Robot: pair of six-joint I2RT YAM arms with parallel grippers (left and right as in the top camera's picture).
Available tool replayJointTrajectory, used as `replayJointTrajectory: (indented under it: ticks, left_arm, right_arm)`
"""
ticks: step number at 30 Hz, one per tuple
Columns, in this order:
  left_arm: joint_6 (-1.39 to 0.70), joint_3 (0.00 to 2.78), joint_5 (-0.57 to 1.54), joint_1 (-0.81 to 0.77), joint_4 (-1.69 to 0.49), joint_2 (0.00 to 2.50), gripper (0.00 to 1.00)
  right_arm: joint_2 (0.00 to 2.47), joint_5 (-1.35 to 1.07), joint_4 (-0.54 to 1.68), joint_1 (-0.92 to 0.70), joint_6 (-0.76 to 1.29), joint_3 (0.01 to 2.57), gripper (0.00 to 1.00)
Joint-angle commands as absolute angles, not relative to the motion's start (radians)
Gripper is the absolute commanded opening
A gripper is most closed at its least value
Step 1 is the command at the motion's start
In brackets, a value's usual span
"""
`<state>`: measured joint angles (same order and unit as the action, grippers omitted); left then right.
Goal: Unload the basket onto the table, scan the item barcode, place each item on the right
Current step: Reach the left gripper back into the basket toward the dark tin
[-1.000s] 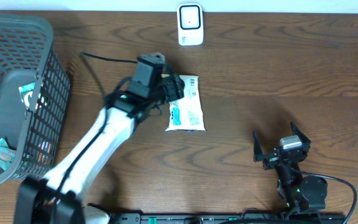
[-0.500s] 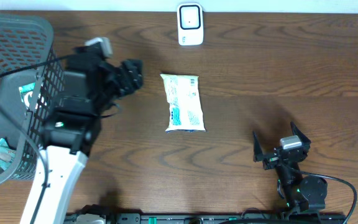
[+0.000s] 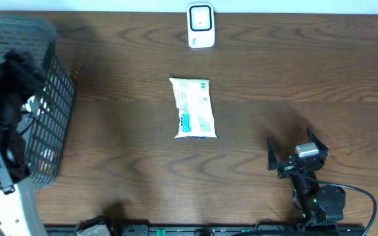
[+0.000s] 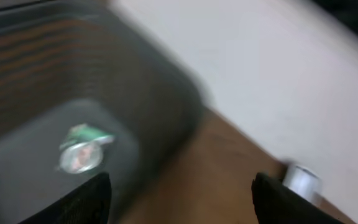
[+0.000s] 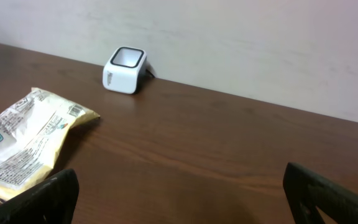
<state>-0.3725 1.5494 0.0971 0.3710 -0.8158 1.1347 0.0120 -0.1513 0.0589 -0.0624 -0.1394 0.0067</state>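
Observation:
The item, a white packet with teal print, lies flat in the middle of the table, free of both grippers; it also shows at the left of the right wrist view. The white barcode scanner stands at the far edge, beyond the packet, and also appears as the scanner and, blurred, the scanner. My left gripper is open and empty, its arm over the basket at the far left. Near the front right, my right gripper stands wide open on nothing, as its own view confirms.
A grey mesh basket fills the left side of the table and holds other packets. A pale wall rises right behind the scanner. Brown tabletop stretches between the packet and the right gripper.
My left arm has swung from the packet's left edge far to the left, over the basket. The packet stays where it was. The right arm has not moved.

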Motion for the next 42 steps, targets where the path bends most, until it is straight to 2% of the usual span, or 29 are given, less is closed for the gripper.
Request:
replayJointTrajectory:
  ticks: [1,5,10,17,29,34,42]
  left_arm:
    - [-0.379,1.555,0.003,0.499,-0.889,1.177,0.71]
    - [-0.379,1.555,0.007,0.627,-0.958,1.254,0.71]
    - [-0.361,1.555,0.085,0.703,-0.958,1.378,0.71]
    - [-0.3,1.554,0.157,0.703,-0.871,1.557,0.72]
    - [0.014,1.552,0.255,0.699,-0.73,1.862,0.72]
    - [0.061,1.552,0.255,0.69,-0.701,1.944,0.85]
    - [0.153,1.552,0.253,0.637,-0.665,2.02,0.86]
  right_arm:
    - [0.007,-0.148,0.063,-0.069,-0.128,0.006,0.99]
    - [0.007,-0.148,0.063,-0.069,-0.128,0.006,0.99]
    - [0.007,-0.148,0.063,-0.069,-0.128,0.006,0.99]
    - [0.007,-0.148,0.063,-0.069,-0.128,0.006,0.99]
    - [0.007,-0.148,0.063,-0.069,-0.128,0.006,0.99]
    - [0.007,-0.148,0.063,-0.069,-0.128,0.006,0.99]
    - [0.007,-0.148,0.063,-0.069,-0.128,0.006,0.99]
